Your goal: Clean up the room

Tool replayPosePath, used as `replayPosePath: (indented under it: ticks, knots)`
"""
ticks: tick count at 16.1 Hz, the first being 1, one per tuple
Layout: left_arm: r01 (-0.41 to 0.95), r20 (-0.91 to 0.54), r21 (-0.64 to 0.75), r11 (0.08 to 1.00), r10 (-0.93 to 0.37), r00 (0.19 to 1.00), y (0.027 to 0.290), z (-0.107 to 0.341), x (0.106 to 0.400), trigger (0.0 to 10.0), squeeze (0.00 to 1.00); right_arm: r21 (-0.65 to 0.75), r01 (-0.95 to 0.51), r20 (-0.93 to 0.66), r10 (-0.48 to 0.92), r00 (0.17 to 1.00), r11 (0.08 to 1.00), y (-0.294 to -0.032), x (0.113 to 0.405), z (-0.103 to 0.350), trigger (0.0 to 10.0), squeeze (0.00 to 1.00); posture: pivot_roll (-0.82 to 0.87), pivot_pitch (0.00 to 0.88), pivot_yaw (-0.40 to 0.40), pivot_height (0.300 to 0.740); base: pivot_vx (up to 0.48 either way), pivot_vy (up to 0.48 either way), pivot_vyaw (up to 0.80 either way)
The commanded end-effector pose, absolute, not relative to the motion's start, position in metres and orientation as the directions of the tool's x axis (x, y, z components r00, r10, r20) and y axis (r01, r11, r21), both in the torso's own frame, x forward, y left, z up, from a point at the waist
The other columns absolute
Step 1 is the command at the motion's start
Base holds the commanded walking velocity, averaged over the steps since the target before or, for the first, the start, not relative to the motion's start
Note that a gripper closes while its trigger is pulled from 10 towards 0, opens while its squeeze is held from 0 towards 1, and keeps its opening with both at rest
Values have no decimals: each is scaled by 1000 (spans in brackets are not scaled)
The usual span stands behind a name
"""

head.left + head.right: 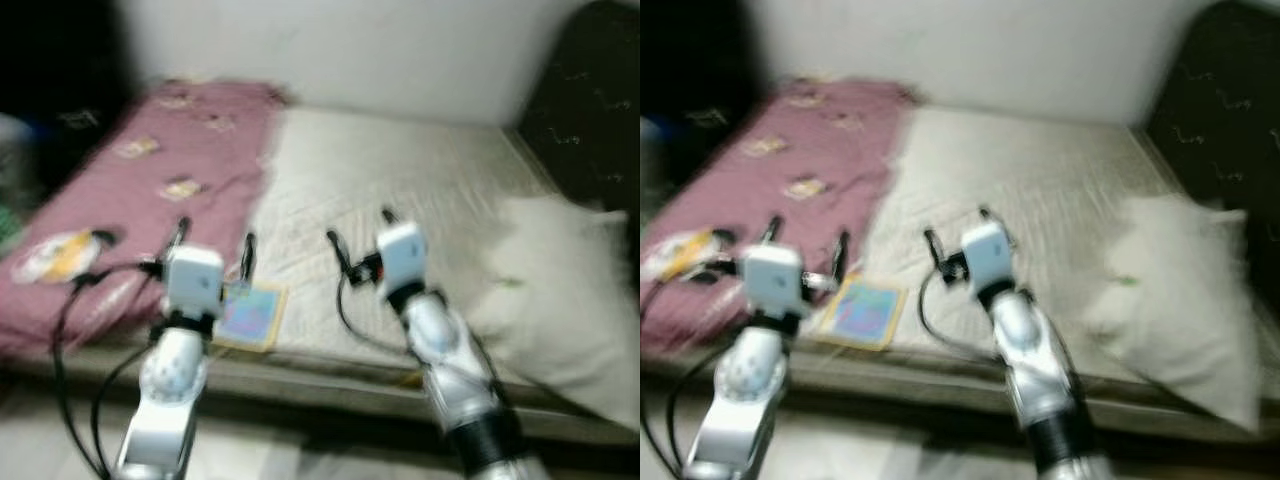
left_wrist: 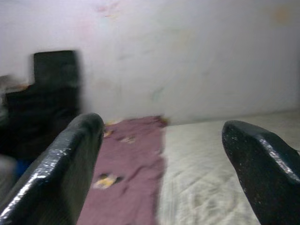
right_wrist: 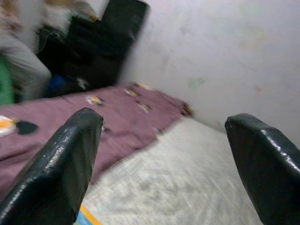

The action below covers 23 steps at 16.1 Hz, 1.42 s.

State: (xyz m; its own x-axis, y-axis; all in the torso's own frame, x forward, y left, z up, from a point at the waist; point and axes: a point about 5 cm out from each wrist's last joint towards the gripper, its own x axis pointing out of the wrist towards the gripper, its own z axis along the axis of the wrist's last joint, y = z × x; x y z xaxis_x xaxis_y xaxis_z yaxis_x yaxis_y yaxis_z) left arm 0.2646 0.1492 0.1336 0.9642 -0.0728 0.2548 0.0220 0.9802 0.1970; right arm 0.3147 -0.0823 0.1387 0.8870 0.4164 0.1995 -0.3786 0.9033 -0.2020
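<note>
A bed with a pale grey mattress point(image 1: 400, 190) lies before me, the picture blurred. A maroon patterned blanket point(image 1: 150, 190) covers its left side. A small colourful book point(image 1: 250, 315) rests near the front edge. A white pillow point(image 1: 560, 300) lies at the right. A yellow and white design is printed on the blanket's near left. My left gripper point(image 1: 213, 245) hovers open high above the bed. Over the mattress's middle, my right gripper point(image 1: 360, 232) is open with nothing between its fingers.
A white wall point(image 1: 350, 50) runs behind the bed. Dark furniture point(image 1: 50, 70) stands at the far left, and a black patterned headboard point(image 1: 590, 110) at the right. In the right wrist view a person's grey-clad leg point(image 3: 21, 61) shows beside the dark furniture.
</note>
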Motion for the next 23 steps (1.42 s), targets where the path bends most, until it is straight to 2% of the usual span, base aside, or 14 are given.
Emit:
replayPosePath:
  ticks: [1, 10, 11, 15, 19, 23]
  knots:
    - [43, 261, 201, 979, -96, 961, 148, 137, 267, 10000, 0, -202, -380, 213, 419, 883, 903, -81, 316, 143, 10000, 0, -14, 19, -90, 740, 349, 0, 0]
    - [34, 255, 189, 981, -82, 963, 149, 136, 268, 10000, 0, -201, -381, 212, 420, 882, 902, -80, 316, 142, 10000, 0, -15, 21, -90, 740, 353, 0, 0]
    - [-12, 247, 181, 983, -33, 968, 151, 134, 269, 10000, 0, -202, -381, 212, 420, 882, 902, -80, 316, 142, 10000, 0, -15, 21, -90, 740, 0, 0, 0]
    - [-39, 223, 187, 982, -4, 975, 152, 129, 270, 10000, 0, -198, -372, 202, 409, 890, 907, -85, 316, 140, 10000, 0, -14, 22, -91, 740, 0, 0, 0]
    - [-131, 172, 123, 984, 109, 979, 161, 126, 270, 10000, 0, -213, -334, 183, 373, 910, 918, -100, 319, 138, 10000, 0, -16, 18, -96, 740, 0, 0, -800]
    - [-76, 198, 126, 989, 50, 979, 159, 131, 271, 10000, 0, -205, -336, 174, 372, 912, 919, -99, 323, 143, 10000, 0, -23, 28, -90, 740, 0, 0, -600]
